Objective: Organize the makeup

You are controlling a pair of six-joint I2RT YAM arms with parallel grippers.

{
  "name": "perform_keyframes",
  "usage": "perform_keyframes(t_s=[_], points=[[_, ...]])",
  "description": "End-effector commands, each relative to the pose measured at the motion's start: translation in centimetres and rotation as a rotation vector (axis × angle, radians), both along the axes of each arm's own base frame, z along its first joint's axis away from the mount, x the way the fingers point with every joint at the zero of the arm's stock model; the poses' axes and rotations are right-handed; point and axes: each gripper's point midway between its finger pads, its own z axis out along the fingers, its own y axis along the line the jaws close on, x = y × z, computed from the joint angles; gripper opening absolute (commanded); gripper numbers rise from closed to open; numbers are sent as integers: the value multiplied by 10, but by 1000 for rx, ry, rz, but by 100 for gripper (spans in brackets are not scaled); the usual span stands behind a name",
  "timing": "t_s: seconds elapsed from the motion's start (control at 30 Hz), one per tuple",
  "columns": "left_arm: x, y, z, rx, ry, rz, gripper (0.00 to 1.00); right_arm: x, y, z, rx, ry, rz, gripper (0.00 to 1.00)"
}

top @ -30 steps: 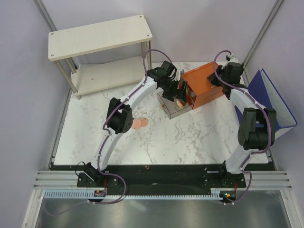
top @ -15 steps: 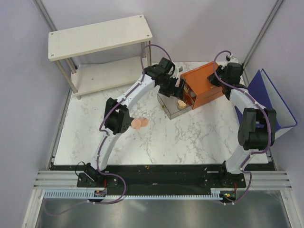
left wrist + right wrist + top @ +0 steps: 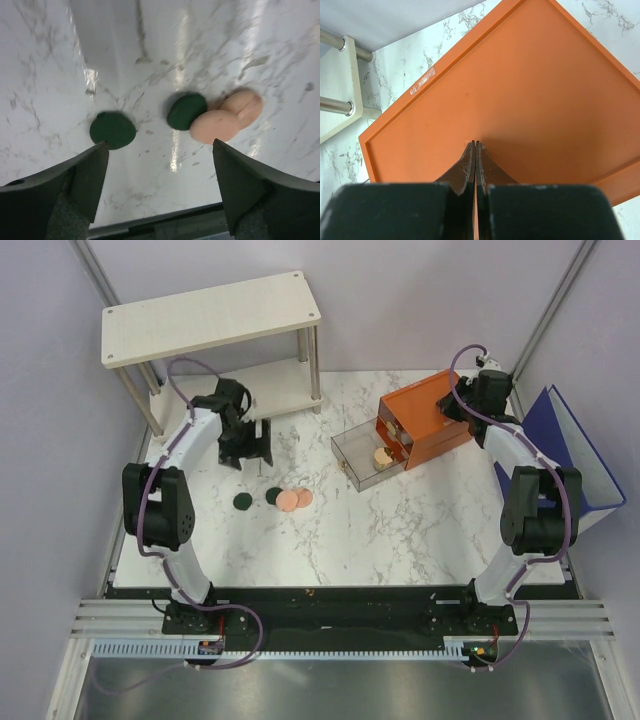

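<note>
Barely begun, I'd judge; the orange drawer box point(image 3: 425, 418) has its clear drawer point(image 3: 352, 455) open with one pale item point(image 3: 381, 456) inside; the right gripper point(image 3: 475, 146), pinched closed on nothing, sits at the box top; the left gripper point(image 3: 160, 145) hangs spread and empty above two peach-pink discs point(image 3: 214, 127) and two dark green discs point(image 3: 113, 130), loose on the white marble table point(image 3: 420, 530); lilac walls, a pale shelf unit point(image 3: 210, 315) behind.

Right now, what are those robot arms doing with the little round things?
They are tidying makeup. The left fingers hover open over two dark green discs and two peach-pink discs on the marble table. The right fingers, shut, sit at the orange drawer box, whose clear drawer is pulled out.
</note>
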Motion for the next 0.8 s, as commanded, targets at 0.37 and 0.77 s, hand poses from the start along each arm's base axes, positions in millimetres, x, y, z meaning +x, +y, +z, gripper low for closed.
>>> perform_keyframes(t_s=[0.37, 0.77], points=[[-66, 46, -70, 99, 218, 170, 30, -120, 2, -154, -36, 641, 20, 0], [-59, 57, -96, 158, 238, 188, 55, -120, 2, -153, -39, 638, 19, 0]])
